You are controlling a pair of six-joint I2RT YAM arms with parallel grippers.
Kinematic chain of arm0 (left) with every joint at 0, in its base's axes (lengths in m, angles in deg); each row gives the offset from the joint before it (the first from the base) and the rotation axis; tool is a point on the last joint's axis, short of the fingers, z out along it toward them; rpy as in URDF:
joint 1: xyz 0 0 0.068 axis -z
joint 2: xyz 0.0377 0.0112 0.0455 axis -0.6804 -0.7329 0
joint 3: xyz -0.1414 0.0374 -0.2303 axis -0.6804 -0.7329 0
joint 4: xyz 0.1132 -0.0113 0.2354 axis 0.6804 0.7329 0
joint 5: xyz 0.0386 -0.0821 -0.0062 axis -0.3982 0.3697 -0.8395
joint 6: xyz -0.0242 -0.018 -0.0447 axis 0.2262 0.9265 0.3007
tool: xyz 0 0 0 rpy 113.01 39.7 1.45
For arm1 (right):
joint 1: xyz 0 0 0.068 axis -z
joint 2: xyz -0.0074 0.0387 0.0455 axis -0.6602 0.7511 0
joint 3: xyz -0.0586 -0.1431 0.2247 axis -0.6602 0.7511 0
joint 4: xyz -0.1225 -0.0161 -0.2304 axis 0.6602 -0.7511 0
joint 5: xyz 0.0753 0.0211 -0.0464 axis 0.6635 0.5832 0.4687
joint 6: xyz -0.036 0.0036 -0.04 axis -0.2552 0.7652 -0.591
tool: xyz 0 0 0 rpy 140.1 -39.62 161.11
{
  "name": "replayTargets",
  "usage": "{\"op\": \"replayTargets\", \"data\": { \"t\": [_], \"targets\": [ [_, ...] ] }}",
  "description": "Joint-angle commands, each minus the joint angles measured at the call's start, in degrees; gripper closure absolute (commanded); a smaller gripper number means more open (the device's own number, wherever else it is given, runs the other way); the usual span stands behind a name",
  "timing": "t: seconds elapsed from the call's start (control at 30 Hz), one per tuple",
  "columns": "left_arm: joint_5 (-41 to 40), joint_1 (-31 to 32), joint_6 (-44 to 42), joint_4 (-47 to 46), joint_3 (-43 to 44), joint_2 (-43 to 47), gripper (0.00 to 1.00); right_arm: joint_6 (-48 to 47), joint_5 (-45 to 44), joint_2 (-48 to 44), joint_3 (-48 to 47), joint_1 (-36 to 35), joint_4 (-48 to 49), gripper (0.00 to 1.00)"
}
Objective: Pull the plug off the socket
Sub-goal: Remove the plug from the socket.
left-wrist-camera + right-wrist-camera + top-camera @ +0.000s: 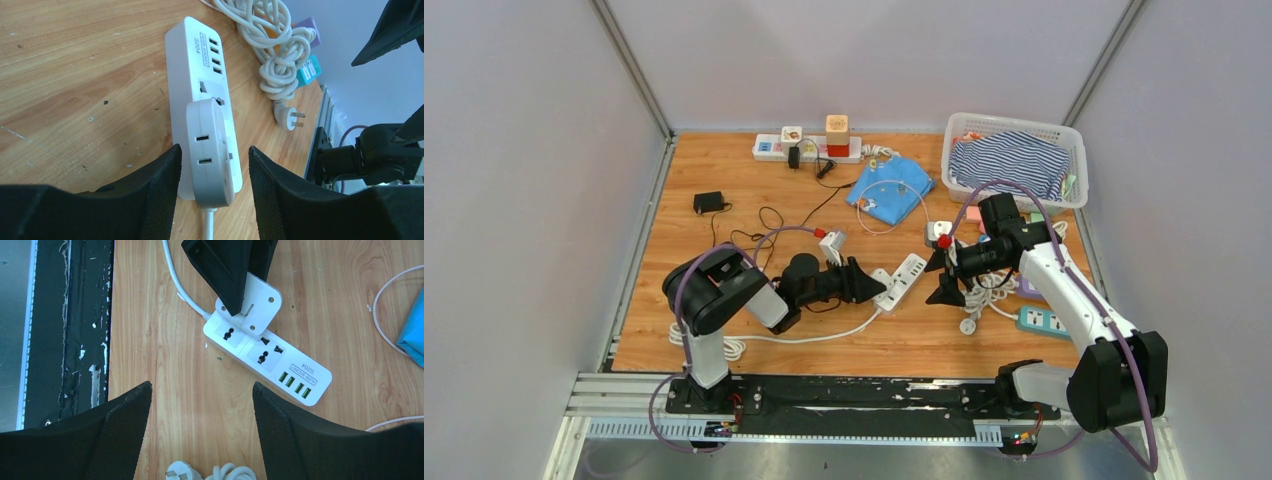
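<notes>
Wooden tabletop (754, 200), grey walls on three sides. White plug (209, 145) is sitting seated in the end socket of the white power strip (192, 60), at the cable end, near the middle of the table; its back face is showing two slots. The strip is lying flat, with its four USB ports at the opposite end.

Left gripper (215, 152) is straddling the plug, one finger on either side. Jaws are standing partly open, and a thin gap is showing between each pad and the plug body. No firm contact visible.

Right gripper (201, 390) is hovering above bare wood just beside the strip's USB end, jaws wide, nothing between them.

A coiled white cable (272, 45) is lying beyond the strip, its loose plug (290, 117) resting on the wood. Farther back, a blue cloth (892, 182) and a white basket (1079, 160) holding striped fabric are sitting toward the far right.
</notes>
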Motion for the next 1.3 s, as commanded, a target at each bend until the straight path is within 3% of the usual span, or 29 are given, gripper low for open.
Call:
{"op": "replayTargets", "data": {
  "t": [0.0,0.23,0.37,0.47,0.53,0.8,0.97,1.07,1.17,1.27],
  "targets": [
    [-3.15,1.13,-5.19,6.72,1.38,2.89,0.48,-1.05,0.62,0.19,1.02,-0.83,-1.19,0.25],
    [-2.99,1.36,-5.28,6.95,1.91,2.92,0.60,-1.12,0.48,0.27,1.11,-0.92,-1.19,0.25],
    [-2.38,1.40,-5.81,7.04,2.25,3.17,0.76,-1.21,0.46,0.35,1.11,-0.87,-1.19,0.25],
    [-1.67,1.48,-7.68,7.69,2.44,3.98,0.94,-1.14,0.43,0.52,1.16,-0.87,-1.24,0.25],
    [-1.07,1.49,-10.99,8.90,2.56,5.38,1.00,-1.21,0.32,0.70,1.12,-0.89,-1.20,0.25],
    [4.74,1.49,-34.22,22.19,4.24,13.72,1.00,-3.85,-0.58,0.36,1.95,-0.96,-1.11,0.25],
    [8.61,1.49,-37.45,23.40,6.78,12.64,1.00,-17.75,-0.43,-3.17,4.96,-1.30,-0.94,0.20],
    [10.20,1.49,-38.08,23.74,8.40,10.26,1.00,-28.63,-0.35,-6.26,6.78,-1.40,1.36,0.02],
    [10.55,1.49,-38.92,23.70,9.69,8.36,1.00,-32.40,-0.26,-5.81,8.35,-1.40,8.43,0.00],
    [9.85,1.49,-40.91,23.65,10.35,7.62,1.00,-32.15,-1.42,1.77,5.06,-1.53,10.01,0.00]
  ]
}}
